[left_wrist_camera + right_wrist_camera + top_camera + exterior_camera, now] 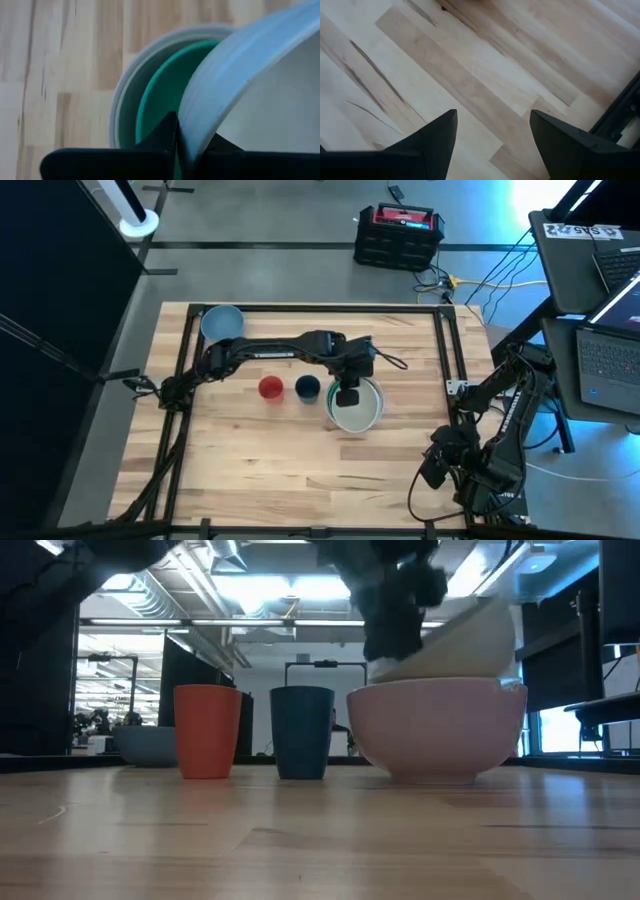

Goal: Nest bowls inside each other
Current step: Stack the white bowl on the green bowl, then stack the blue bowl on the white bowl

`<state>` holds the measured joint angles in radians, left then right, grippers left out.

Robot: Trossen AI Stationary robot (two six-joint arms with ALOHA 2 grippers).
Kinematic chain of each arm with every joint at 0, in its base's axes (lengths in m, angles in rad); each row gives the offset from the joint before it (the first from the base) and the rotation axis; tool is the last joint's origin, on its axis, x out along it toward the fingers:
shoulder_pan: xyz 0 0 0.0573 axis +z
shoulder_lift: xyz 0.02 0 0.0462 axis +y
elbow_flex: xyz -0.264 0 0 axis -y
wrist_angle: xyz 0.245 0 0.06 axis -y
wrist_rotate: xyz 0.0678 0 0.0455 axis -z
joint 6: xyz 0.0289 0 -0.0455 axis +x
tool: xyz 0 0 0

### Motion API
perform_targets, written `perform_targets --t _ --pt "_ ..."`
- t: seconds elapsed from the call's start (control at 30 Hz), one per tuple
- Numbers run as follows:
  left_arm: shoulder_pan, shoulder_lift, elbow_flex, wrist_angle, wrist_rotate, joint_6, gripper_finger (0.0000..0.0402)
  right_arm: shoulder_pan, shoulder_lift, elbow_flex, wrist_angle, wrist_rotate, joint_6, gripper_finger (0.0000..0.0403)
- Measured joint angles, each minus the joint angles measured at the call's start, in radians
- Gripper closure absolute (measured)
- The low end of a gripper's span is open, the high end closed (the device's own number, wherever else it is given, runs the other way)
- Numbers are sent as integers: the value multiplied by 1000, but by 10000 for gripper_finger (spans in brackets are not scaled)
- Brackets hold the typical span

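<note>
Left gripper (347,394): positioned over the bowl stack, fingers (167,132) clamped on the rim of a white bowl (260,95). The bowl is held tilted, lower edge inside the stack, upper edge raised clear of it (low view: white bowl (465,640) angled above the stack's rim).

Bowl stack (357,408), used as landmark for all positions:
- Outer bowl (438,730): pale, upright on the table (300,460), roughly mid-table.
- Green bowl (160,100): nested inside a pale bowl (125,95); both rims visible in left wrist view.
- No. of bowls in the stack beyond these: cannot tell.

Loose items, high view:
- Navy cup (307,387): tiny, upright, just beside the stack on its left, not touching.
- Red cup (270,388): tiny, upright, next past the navy one, farther from the stack. The 2 stand side by side with a gap, in line with the stack.
- Light blue bowl (221,323): wide, upright, well apart from the stack, at the far-left corner of the table. In low view it shows behind the red cup (207,730).

Right gripper (492,145): fingers spread apart, nothing between them, bare table below. The right arm (495,430) waits at the table's right edge, well apart from the stack.
</note>
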<state>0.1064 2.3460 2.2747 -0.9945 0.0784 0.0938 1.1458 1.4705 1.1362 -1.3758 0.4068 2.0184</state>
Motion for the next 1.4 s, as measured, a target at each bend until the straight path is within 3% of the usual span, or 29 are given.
perform_targets --t 0.43,0.53,0.97,1.2,1.3,1.4 --pt "63 7 2 -121 35 19 400 -1 0 0 20 1 26 166" --pt "63 6 2 -135 92 19 382 -1 0 0 18 6 26 166" --pt "72 -3 6 -127 135 20 275 -1 0 -2 10 53 25 166" --pt "72 -12 60 -113 138 67 269 -1 0 -3 6 91 16 166" --pt "75 -26 80 -129 93 76 269 -1 0 -11 14 107 16 166" --pt "98 -77 80 -233 -30 104 269 -1 0 -33 44 110 16 166"
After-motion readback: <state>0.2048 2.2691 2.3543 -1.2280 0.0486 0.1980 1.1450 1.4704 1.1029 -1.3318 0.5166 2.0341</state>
